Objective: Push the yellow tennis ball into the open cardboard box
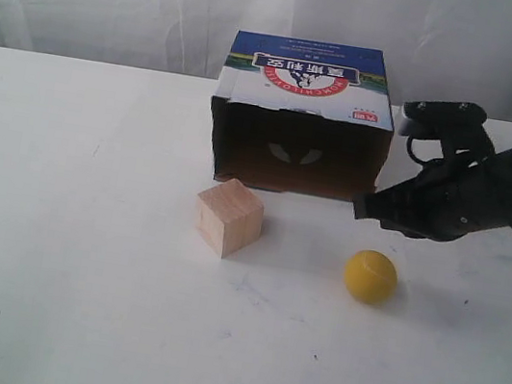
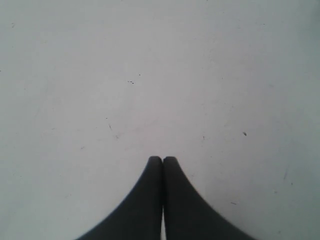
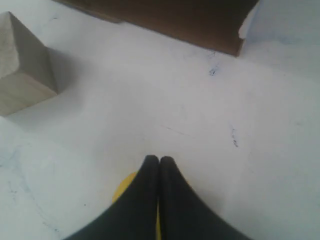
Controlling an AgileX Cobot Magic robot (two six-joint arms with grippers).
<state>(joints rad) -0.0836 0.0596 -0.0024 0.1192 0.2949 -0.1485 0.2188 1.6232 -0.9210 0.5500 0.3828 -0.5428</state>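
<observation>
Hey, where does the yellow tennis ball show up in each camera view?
Exterior view: yellow tennis ball, lower right of the wooden cube.
Left wrist view: not in it.
Right wrist view: a yellow sliver, mostly hidden behind the right claw.
Shared landmark: the wooden cube, in exterior and right wrist views.

On the table (image 1: 73,300), cube (image 1: 229,217) left, ball (image 1: 370,276) right — both before the box (image 1: 301,121)

On the white table (image 1: 45,295), a pale wooden cube (image 1: 229,217) and a smooth yellow ball (image 1: 370,275) were set before the open brown cardboard box (image 1: 301,121).
</observation>
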